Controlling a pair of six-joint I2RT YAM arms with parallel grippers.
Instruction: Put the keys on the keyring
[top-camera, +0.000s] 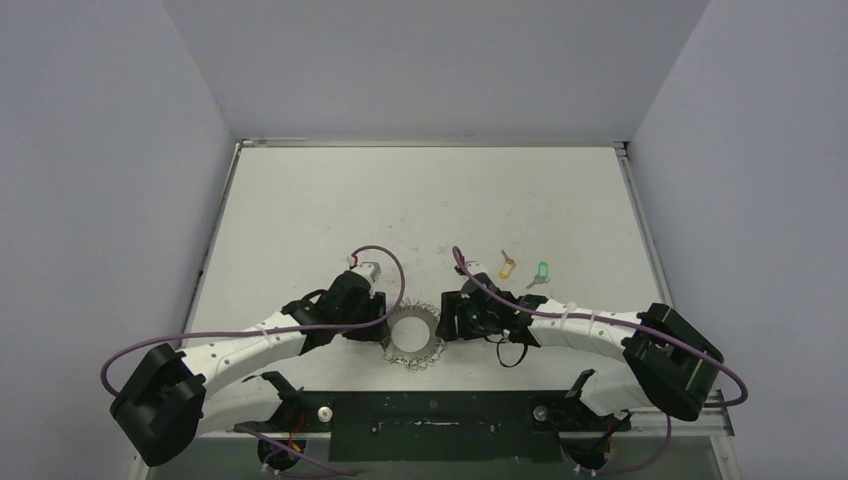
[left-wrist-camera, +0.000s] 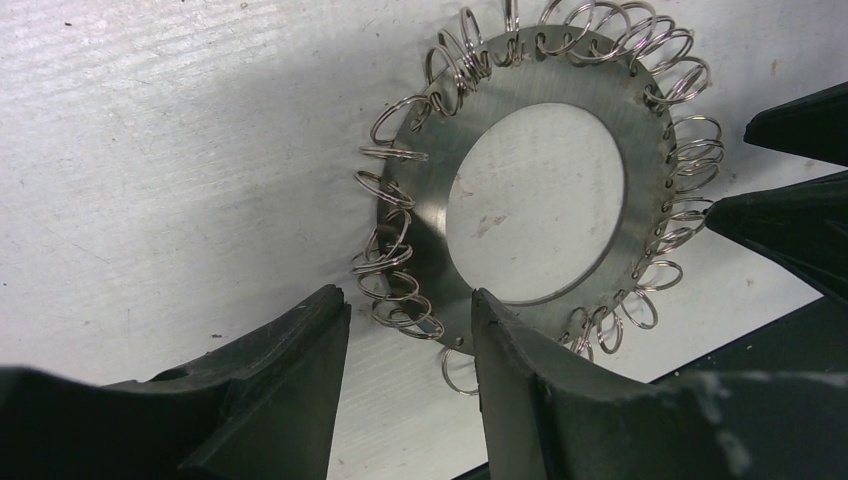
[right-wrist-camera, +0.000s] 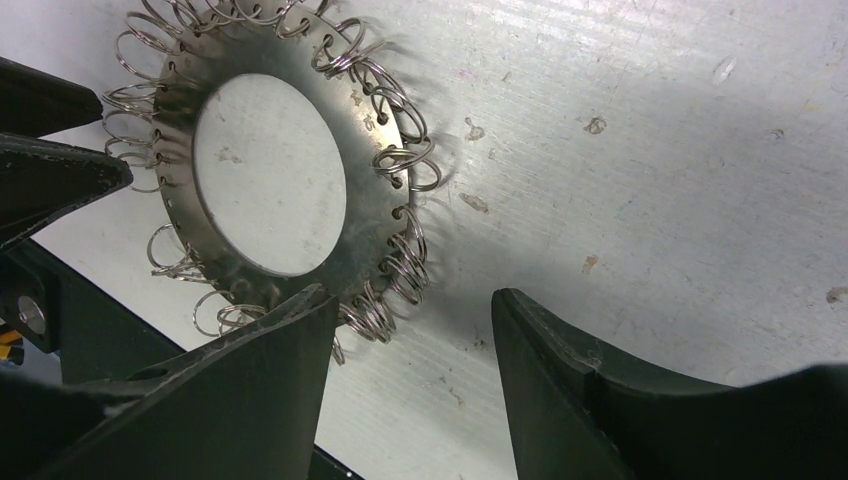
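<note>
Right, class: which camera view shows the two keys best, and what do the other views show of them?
The top view. Only there do the yellow key and green key appear, small, lying on the table beyond the right arm. Both wrist views show the keyring but no keys.

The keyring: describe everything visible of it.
The keyring is a flat, round, silvery metal disc with a wide open centre showing the white table beneath. Small holes line its rim, threaded with thin wire loops that fringe it all round. It lies flat near the table's near edge. The left claw and right claw stand open at opposite sides of it, each straddling some loops; whether they touch it cannot be told.
</note>
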